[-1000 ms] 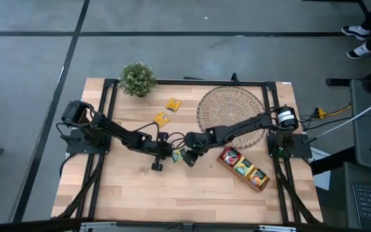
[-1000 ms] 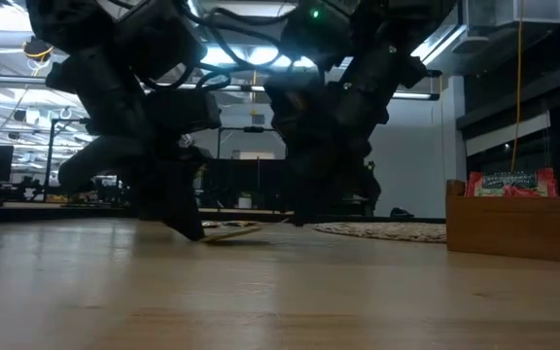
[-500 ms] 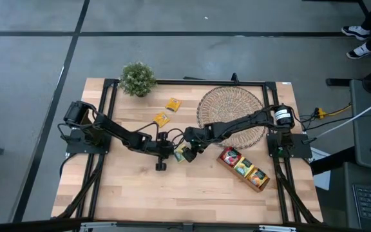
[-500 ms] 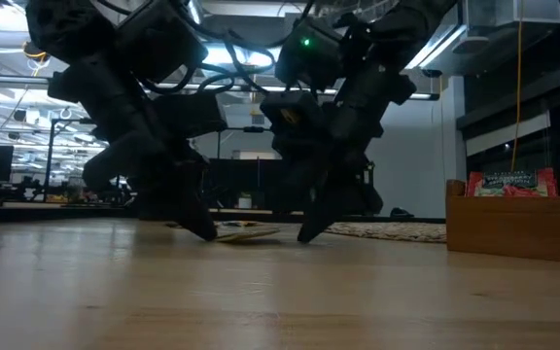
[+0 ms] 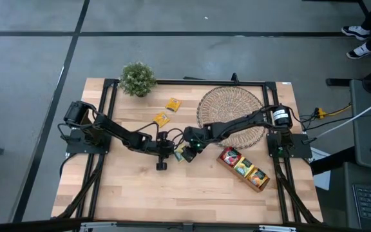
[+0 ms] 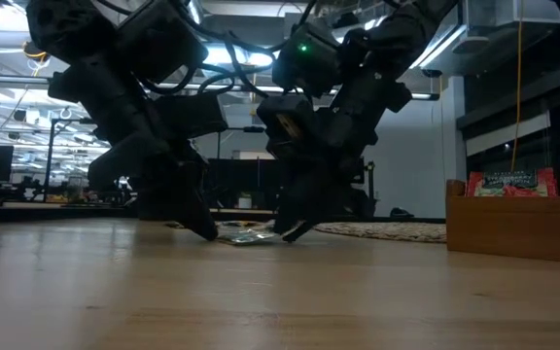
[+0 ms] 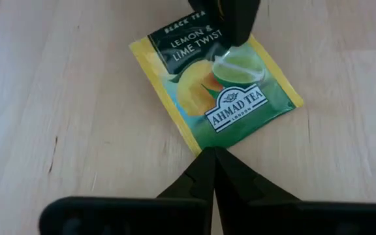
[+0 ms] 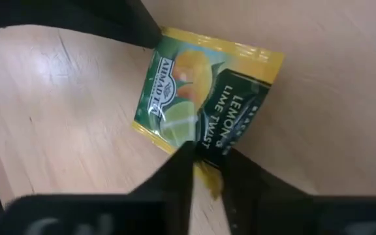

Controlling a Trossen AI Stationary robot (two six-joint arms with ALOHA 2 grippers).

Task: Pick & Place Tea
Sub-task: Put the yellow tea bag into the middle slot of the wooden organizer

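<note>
From above, even, soft light falls on the worktop (image 5: 140, 193), with faint shadows beneath the arms. At table height the arms read as dark silhouettes against bright ceiling strip lights (image 6: 231, 60), and the near wood is out of focus. Both wrist pictures are bright; the sachet (image 7: 217, 91) shows slight glare.

A green-and-yellow lemon-lime tea sachet (image 7: 217, 91) lies flat, well apart from two yellow sachets (image 5: 161, 119) near the plant (image 5: 138, 78).
</note>
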